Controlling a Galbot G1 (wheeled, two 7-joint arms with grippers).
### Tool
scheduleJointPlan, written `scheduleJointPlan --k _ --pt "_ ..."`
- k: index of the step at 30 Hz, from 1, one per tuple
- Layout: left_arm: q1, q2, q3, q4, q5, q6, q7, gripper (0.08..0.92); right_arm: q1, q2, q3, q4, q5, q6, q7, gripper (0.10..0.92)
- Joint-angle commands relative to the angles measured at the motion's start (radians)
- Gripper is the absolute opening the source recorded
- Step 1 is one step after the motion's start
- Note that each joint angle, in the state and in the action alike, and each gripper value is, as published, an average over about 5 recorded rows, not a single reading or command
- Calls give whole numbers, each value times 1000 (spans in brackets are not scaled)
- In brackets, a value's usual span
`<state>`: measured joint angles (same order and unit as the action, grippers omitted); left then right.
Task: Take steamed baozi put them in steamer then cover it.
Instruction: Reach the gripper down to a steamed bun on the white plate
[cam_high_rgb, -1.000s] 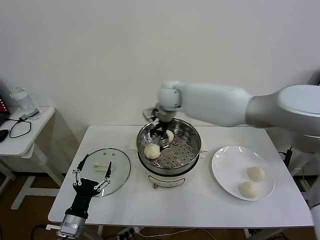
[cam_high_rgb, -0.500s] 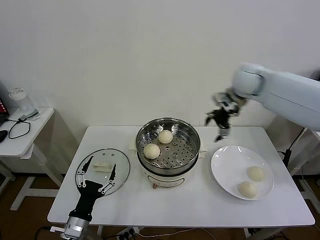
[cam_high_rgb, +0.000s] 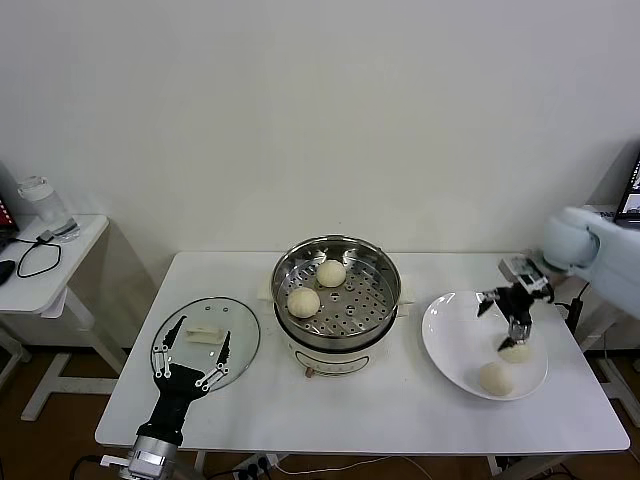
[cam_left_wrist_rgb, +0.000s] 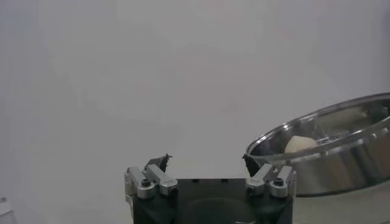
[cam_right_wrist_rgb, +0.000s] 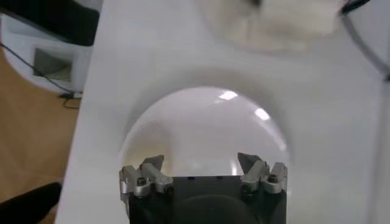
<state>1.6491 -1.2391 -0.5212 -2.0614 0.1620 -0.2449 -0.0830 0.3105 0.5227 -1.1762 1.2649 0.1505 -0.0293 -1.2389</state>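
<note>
There are four steamed baozi: two in the steamer (cam_high_rgb: 338, 290) (one (cam_high_rgb: 331, 272) and another (cam_high_rgb: 304, 301)) and two on the one white plate (cam_high_rgb: 455, 340), here (cam_high_rgb: 516, 352) and here (cam_high_rgb: 494, 378). One cover (cam_high_rgb: 240, 340). Two grippers: left (cam_high_rgb: 186, 352), right (cam_high_rgb: 510, 315).

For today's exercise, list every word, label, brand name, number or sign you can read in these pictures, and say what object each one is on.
None: no readable text shows in any view.
The steamer, its cover and the white plate carry no visible print.
The left gripper and right gripper show no legible markings.
The screen at the far right edge is too small to read.
</note>
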Motion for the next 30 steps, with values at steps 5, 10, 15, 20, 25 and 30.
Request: scheduleJointPlan --k 5,10,15,20,25,30 --pt "3 -1 3 15 14 -11 -1 823 -256 -34 146 -44 -82 20 9 823" --pt "4 -1 1 15 17 -12 -2 823 -269 -11 155 -61 -84 19 24 823" --pt "6 1 -9 13 16 -13 -2 823 -267 8 159 -78 -85 19 37 823" --pt "4 3 -19 12 14 -13 -3 823 -263 20 156 -89 -84 19 38 822" --pt "3 1 -17 12 13 -12 -3 823 -260 26 155 -92 -80 17 41 795" --pt "6 2 -16 10 13 -12 -4 823 -229 22 144 -81 -70 16 42 746"
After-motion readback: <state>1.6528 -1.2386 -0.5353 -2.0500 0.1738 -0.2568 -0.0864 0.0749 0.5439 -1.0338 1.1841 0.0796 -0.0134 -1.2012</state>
